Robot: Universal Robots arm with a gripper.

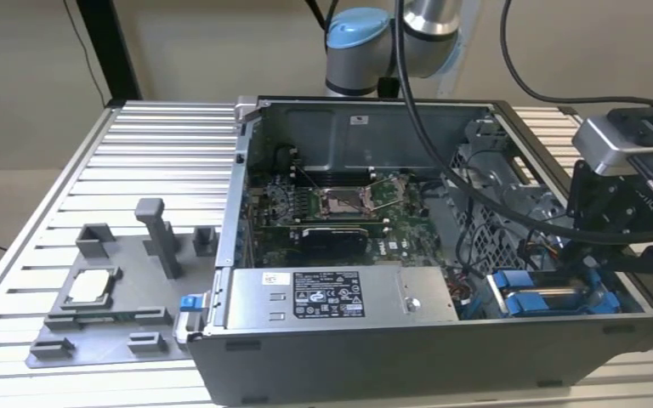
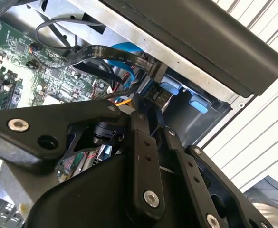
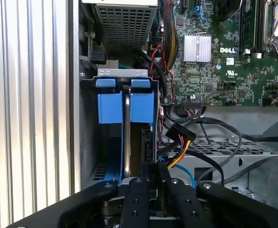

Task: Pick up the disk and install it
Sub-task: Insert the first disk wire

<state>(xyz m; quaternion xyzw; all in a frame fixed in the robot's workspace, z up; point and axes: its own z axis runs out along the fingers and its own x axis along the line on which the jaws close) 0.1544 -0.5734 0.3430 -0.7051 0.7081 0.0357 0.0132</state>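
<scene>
The black two-fingered gripper (image 1: 591, 270) is reaching down into the drive bay at the corner of the open dark-grey metal computer case (image 1: 417, 357), on the exterior view's right. In the first wrist view its fingers (image 3: 138, 190) are standing narrow, nearly parallel, and closing on the near end of the disk (image 3: 128, 137). This flat silver-grey hard drive, clipped in a blue plastic frame (image 3: 111, 107), is sitting on its edge inside the bay. The frame's two tabs are pointing toward the green motherboard (image 3: 234, 71).

In the exterior view the disk (image 1: 542, 302) is showing as blue just below the gripper, beside the large grey power-supply box with a black-and-white label (image 1: 406, 293). A black connector with red, yellow and black wires (image 3: 179, 137) is hanging just beside the bay.

In the second wrist view the gripper (image 2: 147, 102) is pointing into the same corner of the case.

The case is resting on a ribbed aluminium table (image 1: 156, 144). Right beside it, toward the exterior view's left, a grey plastic fixture (image 1: 122, 327) is holding a small square silver chip (image 1: 88, 285)
</scene>
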